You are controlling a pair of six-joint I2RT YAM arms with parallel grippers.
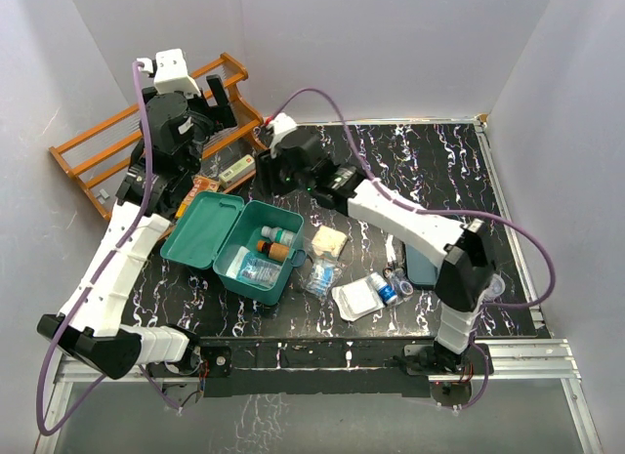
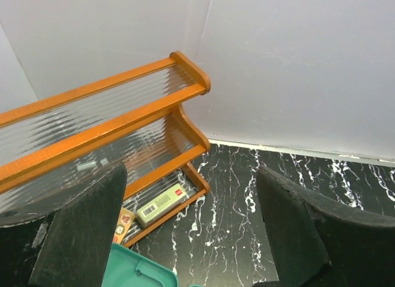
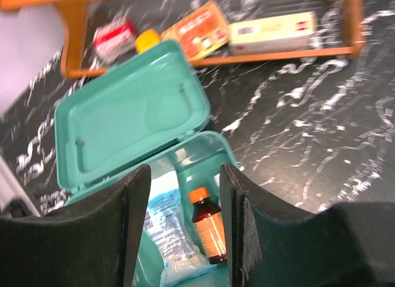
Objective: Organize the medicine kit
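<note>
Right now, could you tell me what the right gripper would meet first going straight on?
The right gripper would probably meet the wooden rack beyond the open medicine kit; depth is unclear.

Teal medicine kit [image 1: 210,231], black white-veined table [image 1: 410,171], orange rack [image 1: 107,146].

Plain white walls [image 1: 391,44], black white-veined marble tabletop [image 1: 430,166], orange wooden rack [image 2: 123,123] far-left corner

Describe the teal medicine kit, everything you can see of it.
The medicine kit is a teal plastic box with rounded corners. It lies open on the black marbled table, its hinged lid folded toward the wooden rack. Inside lie an amber bottle with an orange cap, a clear packet and a pale bottle. The right claw hangs open above it.
</note>
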